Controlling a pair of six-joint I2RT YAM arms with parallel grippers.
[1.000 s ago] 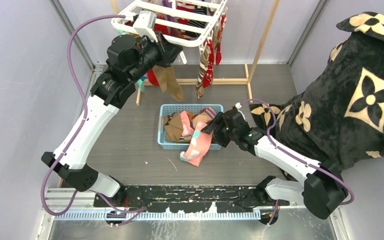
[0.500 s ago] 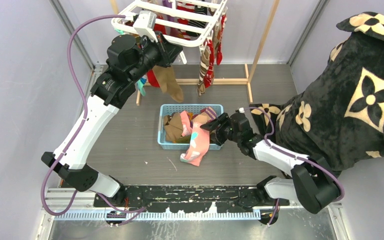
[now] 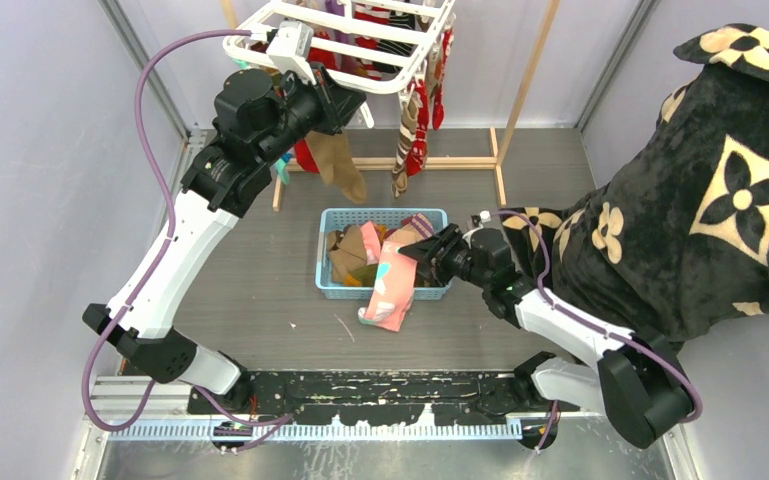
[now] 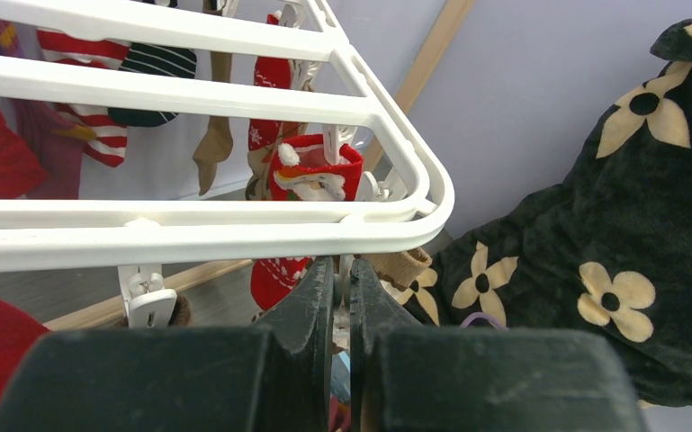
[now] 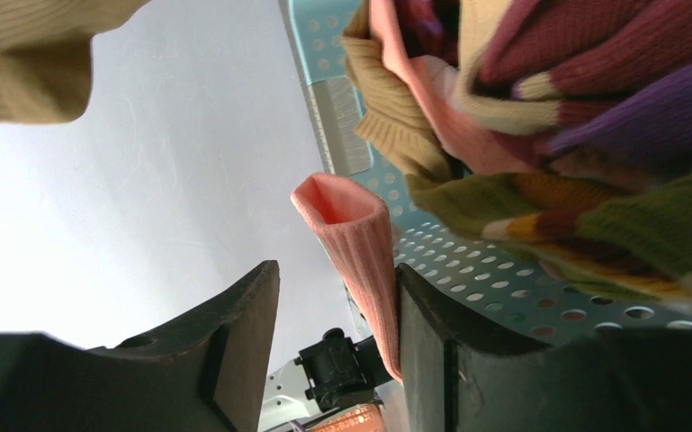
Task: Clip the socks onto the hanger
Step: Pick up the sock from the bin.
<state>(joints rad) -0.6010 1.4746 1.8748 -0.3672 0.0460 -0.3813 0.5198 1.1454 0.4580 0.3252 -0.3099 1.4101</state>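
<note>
Two tools, one change. Right tool (image 5: 335, 279): the jaws have narrowed over the last second and now stand part-way closed around the ribbed cuff of a pink sock (image 5: 351, 216). The cuff touches one finger and a gap remains at the other, so the grip is not yet made. The tool has also risen a little over the blue basket (image 3: 338, 290). The pink sock is draped over the basket wall just below the tool, with its toe on the tabletop (image 3: 260, 280), and has spread out a little wider. Beyond the tool the basket holds further socks (image 3: 352, 258), brown, striped and purple among them.

Left tool (image 4: 342, 270): closed tight and unmoved, directly beneath the front corner of the hanger (image 4: 189, 236). A white sliver shows between its fingers (image 4: 310, 297); whether it is a clip cannot be confirmed. A brown sock (image 3: 345, 165) hangs just below that tool.

Assessment: pickup of the next sock is in progress, not complete. Closing fully on the cuff should secure it. A thin grip on one edge risks slippage during the lift.
</note>
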